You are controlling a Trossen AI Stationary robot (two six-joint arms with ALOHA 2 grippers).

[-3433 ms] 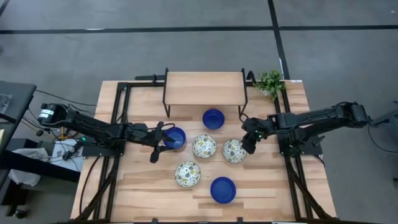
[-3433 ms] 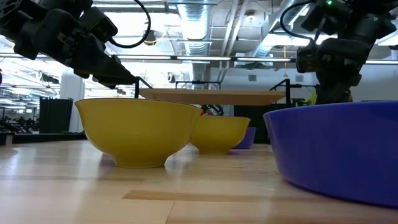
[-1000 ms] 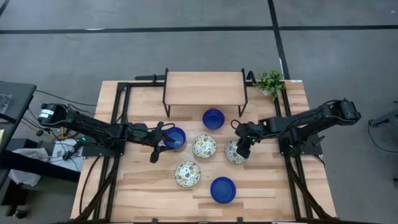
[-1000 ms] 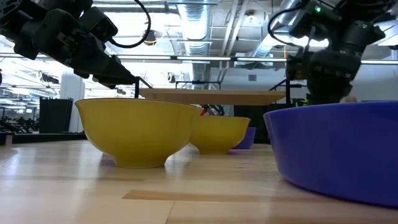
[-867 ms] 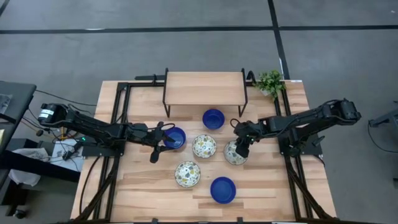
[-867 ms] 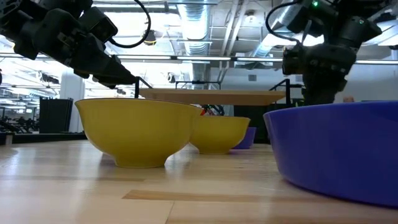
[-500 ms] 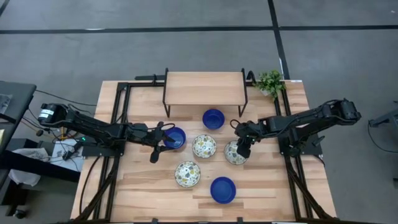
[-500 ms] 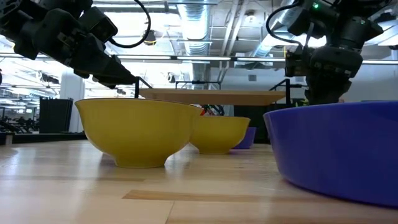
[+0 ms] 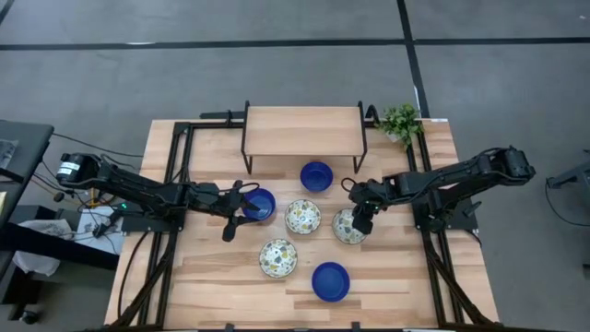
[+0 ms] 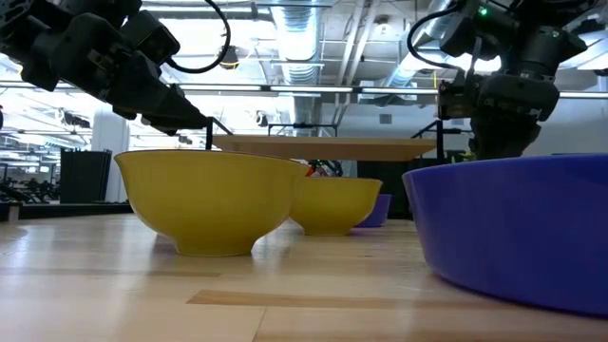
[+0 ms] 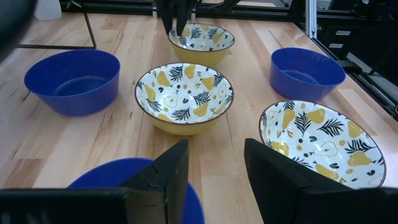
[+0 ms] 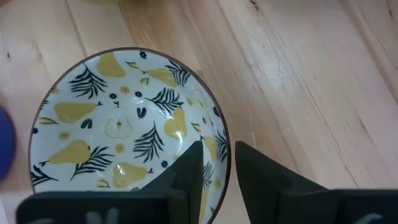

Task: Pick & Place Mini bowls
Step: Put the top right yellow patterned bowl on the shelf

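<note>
Six mini bowls sit on the wooden worktop [image 9: 212, 277] seen from above, in front of a low wooden shelf [image 9: 303, 130]. Three are blue: one [image 9: 316, 175] just before the shelf, one [image 9: 260, 204] to the left, one [image 9: 330, 281] near the front edge. Three are patterned: one [image 9: 302, 217] in the middle, one [image 9: 348, 224] to its right, one [image 9: 277, 258] nearer the front. A small green plant [image 9: 401, 121] stands at the far right corner. The left tool [image 9: 234, 213] hangs at the left blue bowl's rim. The right tool [image 9: 360, 221] is down over the rim of the right patterned bowl.

From worktop level, a yellow-sided bowl [image 10: 211, 201] stands close on the left, a second [image 10: 336, 205] behind it, and a blue wall [image 10: 513, 228] fills the right. Both arms hang above; the right fingertips are hidden behind the blue bowl.

Through the left wrist camera, its two dark fingers [image 11: 169, 175] stand spread with a clear gap, holding nothing, a blue rim [image 11: 106, 175] just under them. Beyond lie three pear-and-leaf patterned bowls, the nearest [image 11: 319, 143], the middle [image 11: 184, 96] and the farthest [image 11: 201, 41], with blue bowls on either side.

Through the right wrist camera, its fingers [image 12: 192, 171] straddle the dark rim of the patterned bowl [image 12: 121, 134], one inside and one outside, a narrow gap between them. I cannot tell whether they actually pinch the rim.
</note>
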